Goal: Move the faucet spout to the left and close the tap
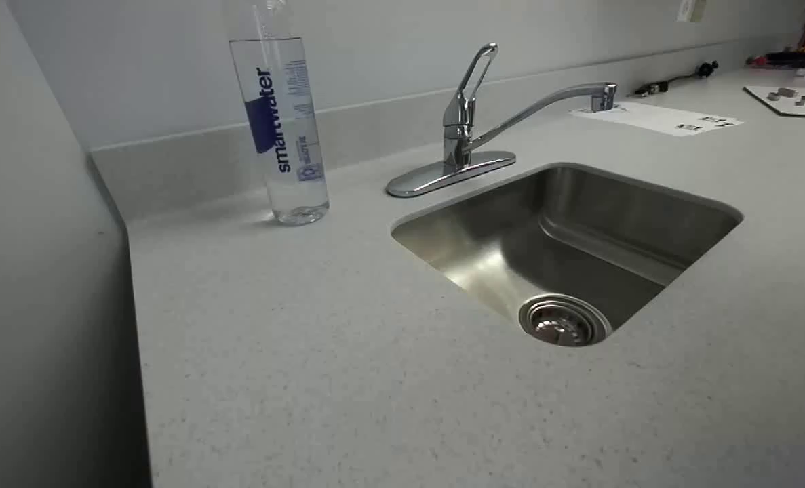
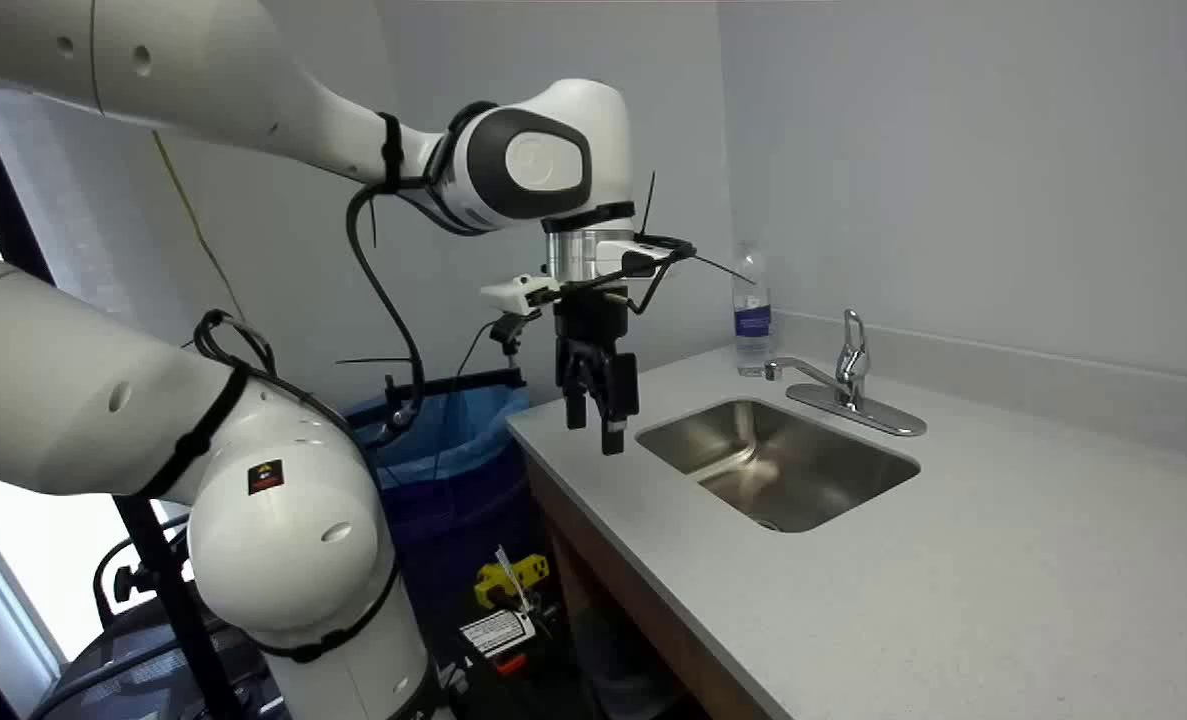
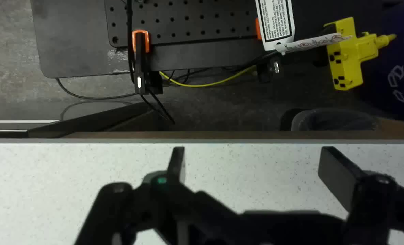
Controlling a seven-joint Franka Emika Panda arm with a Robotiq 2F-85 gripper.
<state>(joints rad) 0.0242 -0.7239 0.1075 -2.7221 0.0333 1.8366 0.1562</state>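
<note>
The chrome faucet spout [image 1: 544, 104] is a long curved tube. In an exterior view it reaches right from the tap, its tip beyond the sink's far corner; it also shows in an exterior view [image 2: 811, 371], pointing left toward the bottle. The tap [image 1: 456, 139] stands on an oval base plate behind the sink, its looped lever pointing up at a tilt; it also shows in an exterior view [image 2: 852, 365]. No water flow is visible. My gripper [image 2: 594, 428] points down above the counter's front edge, apart from the faucet. In the wrist view my gripper [image 3: 256, 166] is open and empty.
A steel sink [image 1: 639, 210] is set in the counter [image 2: 953, 580]. A clear water bottle [image 1: 283, 129] stands upright beside the tap. Walls rise behind. A lined bin [image 2: 433, 430] and a yellow power adapter [image 3: 350, 52] are below the counter's front edge.
</note>
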